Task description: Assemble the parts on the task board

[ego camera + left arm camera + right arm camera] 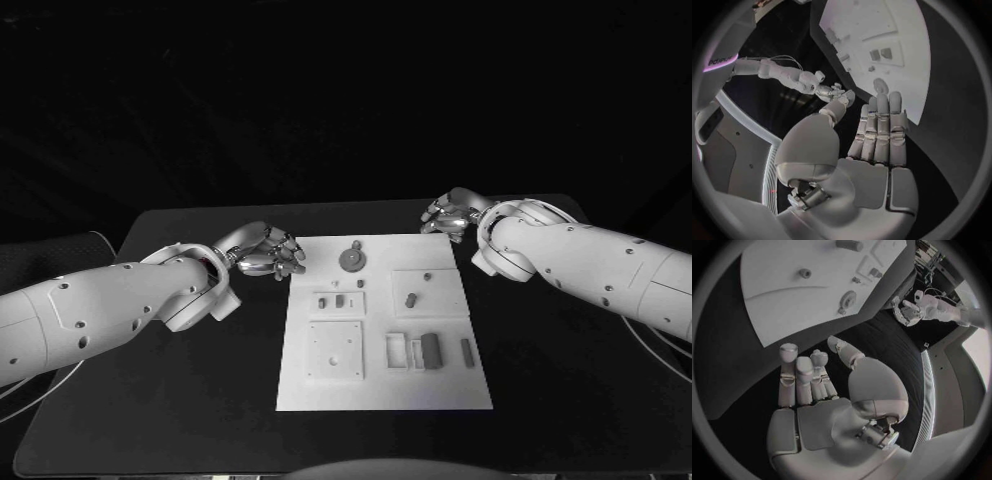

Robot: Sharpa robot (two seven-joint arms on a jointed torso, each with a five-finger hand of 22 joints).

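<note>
The white task board (382,390) lies in the middle of the black table. A round grey part (352,260) sits near its far edge. Small grey parts lie on its raised blocks (411,297), and a longer bar (430,350) lies at the right. My left hand (267,250) hovers just off the board's far left corner, holding nothing. The left wrist view shows its fingers (879,130) straight, with the board (911,65) beyond them. My right hand (451,215) hangs past the far right corner, fingers (804,375) partly curled and empty. The round part (847,299) lies on the board (786,305) ahead.
Black tabletop (173,400) surrounds the board on all sides. Cables run off the table's left (43,390) and right (649,345) sides. Each wrist view catches the other hand: right hand (832,92), left hand (911,310).
</note>
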